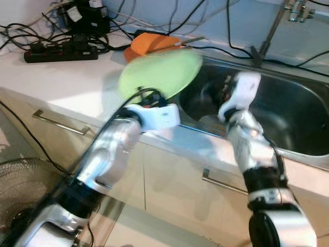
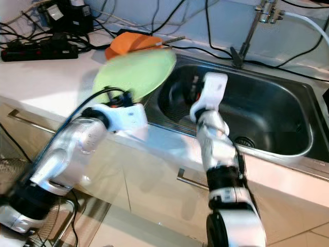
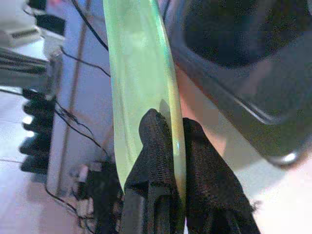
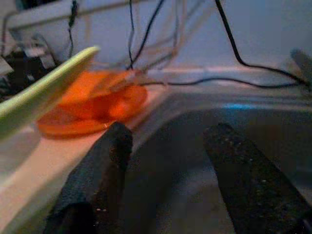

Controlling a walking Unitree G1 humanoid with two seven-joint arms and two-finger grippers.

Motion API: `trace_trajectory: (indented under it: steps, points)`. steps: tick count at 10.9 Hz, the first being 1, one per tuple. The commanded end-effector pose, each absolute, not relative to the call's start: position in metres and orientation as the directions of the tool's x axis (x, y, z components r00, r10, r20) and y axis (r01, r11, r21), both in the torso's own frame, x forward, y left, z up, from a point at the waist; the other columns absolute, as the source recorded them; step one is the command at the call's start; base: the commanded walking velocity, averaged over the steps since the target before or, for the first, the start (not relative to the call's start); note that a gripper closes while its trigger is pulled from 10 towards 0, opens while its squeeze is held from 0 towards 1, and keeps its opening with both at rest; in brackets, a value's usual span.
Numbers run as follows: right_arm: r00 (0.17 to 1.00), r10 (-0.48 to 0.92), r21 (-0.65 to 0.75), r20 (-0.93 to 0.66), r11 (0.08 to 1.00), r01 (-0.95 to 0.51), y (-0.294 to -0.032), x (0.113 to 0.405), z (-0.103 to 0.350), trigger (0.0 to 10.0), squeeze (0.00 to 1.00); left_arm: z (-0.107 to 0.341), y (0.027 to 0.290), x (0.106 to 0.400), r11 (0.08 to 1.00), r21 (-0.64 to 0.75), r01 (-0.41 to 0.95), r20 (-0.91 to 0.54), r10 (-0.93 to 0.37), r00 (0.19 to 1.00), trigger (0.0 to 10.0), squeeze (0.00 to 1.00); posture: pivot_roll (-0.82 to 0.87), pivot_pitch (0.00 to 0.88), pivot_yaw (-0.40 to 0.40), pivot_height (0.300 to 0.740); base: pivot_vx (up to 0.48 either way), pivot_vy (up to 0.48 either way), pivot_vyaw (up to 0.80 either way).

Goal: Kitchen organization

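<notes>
A light green plate (image 1: pixel 159 72) is held tilted on edge above the counter, just left of the steel sink (image 1: pixel 303 118). My left gripper (image 3: pixel 168 122) is shut on the plate's rim, one finger on each face. Behind it on the counter lie orange dishes (image 1: pixel 151 42), by the sink's far left corner. My right gripper (image 4: pixel 168 131) hangs open over the left part of the sink basin with nothing between its fingers. In the right wrist view the green plate's edge (image 4: pixel 39 95) shows in front of the orange dishes (image 4: pixel 92 105).
A faucet (image 1: pixel 272 25) stands at the back of the sink. A black power strip (image 1: pixel 61 53) and tangled cables lie on the counter at the back left. Cabinet fronts with bar handles (image 1: pixel 59 123) run below. A fan (image 1: pixel 25 190) stands on the floor to the left.
</notes>
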State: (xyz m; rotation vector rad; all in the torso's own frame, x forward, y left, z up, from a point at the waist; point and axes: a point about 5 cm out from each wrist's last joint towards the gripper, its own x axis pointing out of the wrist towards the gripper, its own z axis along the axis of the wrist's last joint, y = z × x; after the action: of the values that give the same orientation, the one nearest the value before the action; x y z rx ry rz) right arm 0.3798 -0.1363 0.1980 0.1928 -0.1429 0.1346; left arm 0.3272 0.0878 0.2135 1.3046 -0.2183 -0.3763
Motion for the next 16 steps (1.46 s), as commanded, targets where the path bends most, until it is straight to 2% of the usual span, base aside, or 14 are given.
trace_trajectory:
  steps: [1,5,6,9,12,16]
  points:
    - [0.981,0.113,0.2,0.16,0.969,-0.144,-0.141,0.38,0.202,10.0,0.0,0.219,0.086,0.326,0.222,0.972,0.079,0.014,-0.392,0.92,10.0,0.0,0.21,0.01,-0.057,0.74,0.0,0.0,0.0]
    - [0.984,0.107,0.386,0.139,0.91,-0.153,-0.158,0.381,0.209,10.0,0.0,0.21,0.089,0.333,0.227,0.974,-0.012,0.096,-0.361,0.928,10.0,0.0,0.21,0.0,-0.049,0.74,0.0,0.0,0.0]
    - [0.977,0.151,0.505,0.152,0.838,-0.208,-0.156,0.38,0.211,10.0,0.0,0.208,0.095,0.339,0.212,0.977,-0.023,0.094,-0.332,0.939,10.0,0.0,0.21,0.0,-0.045,0.74,0.0,0.0,0.0]
    - [0.919,0.31,0.647,0.243,0.654,-0.392,-0.136,0.371,0.225,10.0,0.0,0.208,0.098,0.347,0.173,0.985,-0.023,0.08,-0.334,0.939,10.0,0.0,0.2,0.0,-0.04,0.74,0.0,0.0,0.0]
    - [0.871,0.44,0.637,0.22,0.611,-0.47,-0.113,0.363,0.223,10.0,0.0,0.21,0.089,0.348,0.167,0.985,-0.029,0.09,-0.369,0.925,10.0,0.0,0.21,0.019,-0.046,0.74,0.0,0.0,0.0]
    - [0.865,0.457,0.64,0.207,0.606,-0.473,-0.107,0.362,0.222,10.0,0.0,0.217,0.078,0.347,0.171,0.984,-0.054,0.122,-0.415,0.902,10.0,0.0,0.21,0.028,-0.049,0.74,0.0,0.0,0.0]
